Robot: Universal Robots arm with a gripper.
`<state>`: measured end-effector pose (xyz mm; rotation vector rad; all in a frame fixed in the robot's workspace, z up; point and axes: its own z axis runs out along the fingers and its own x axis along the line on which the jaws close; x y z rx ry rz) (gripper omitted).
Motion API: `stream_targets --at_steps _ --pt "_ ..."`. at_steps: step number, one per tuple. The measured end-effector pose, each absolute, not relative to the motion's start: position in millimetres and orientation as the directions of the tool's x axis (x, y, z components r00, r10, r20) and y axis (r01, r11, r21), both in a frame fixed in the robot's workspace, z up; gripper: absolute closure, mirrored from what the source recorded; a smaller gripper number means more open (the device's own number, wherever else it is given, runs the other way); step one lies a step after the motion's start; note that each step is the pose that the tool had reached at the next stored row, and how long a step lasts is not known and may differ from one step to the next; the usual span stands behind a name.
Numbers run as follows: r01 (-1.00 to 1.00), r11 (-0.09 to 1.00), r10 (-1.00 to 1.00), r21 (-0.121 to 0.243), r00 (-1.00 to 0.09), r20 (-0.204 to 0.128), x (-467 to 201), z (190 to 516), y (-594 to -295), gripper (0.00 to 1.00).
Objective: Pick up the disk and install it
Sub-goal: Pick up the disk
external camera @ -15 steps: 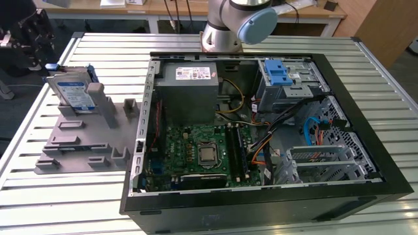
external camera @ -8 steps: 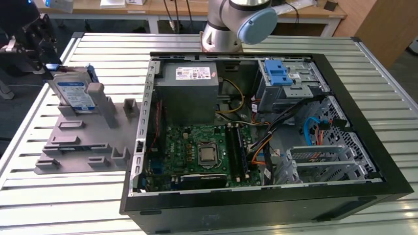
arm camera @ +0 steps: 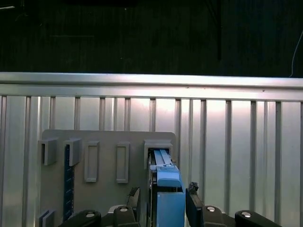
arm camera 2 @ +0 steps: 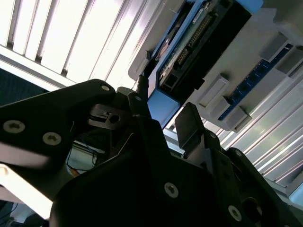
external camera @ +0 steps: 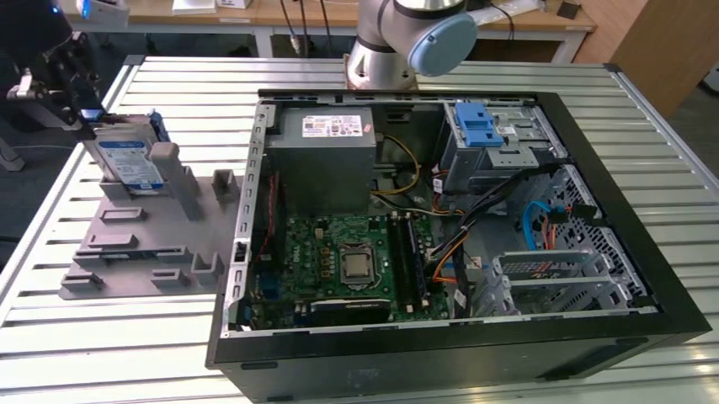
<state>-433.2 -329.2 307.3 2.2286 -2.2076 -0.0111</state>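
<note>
Landmark: we place everything by the open black case (external camera: 450, 364), which lies on its side on the slatted metal surface (external camera: 191, 71).
Disk: we log the disk (external camera: 126, 162) outside the case, on the exterior view's left of it. It stands on edge in a grey holder (external camera: 124, 244). Its silver face carries a blue-and-white label, and a blue frame runs round it.
Holder: a flat grey plate with raised slots, lying on the surface just beside the case's wall. The disk sits in the slot farthest from the camera in the exterior view.
Fingers: the black fingers (arm camera: 193, 202) are apart, one on each side of the disk's blue upper edge. In the first wrist view we see a clear gap between one finger and the disk. The other finger is just beside the disk, and we cannot tell whether it touches.
Arm: the grey arm (external camera: 393, 42) rises from the surface just beyond the case's far wall.
Case contents: we count a grey power supply (external camera: 326, 164) with a white sticker at the far end. A green board (external camera: 337, 261) lies nearer the camera, and a silver cage (external camera: 500, 151) with a blue latch (external camera: 480, 128) sits on the exterior view's right of the supply. Loose cables (external camera: 540, 219) run between them.
Task state: the disk sits in its holder slot, none of it inside the case.
</note>
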Motion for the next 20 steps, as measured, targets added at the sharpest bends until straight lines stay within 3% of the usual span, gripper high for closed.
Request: stream_targets --at_steps 20 --pt "-1.000 -0.009 -1.000 0.028 0.009 -0.002 -431.4 289.7 -329.2 0.49"
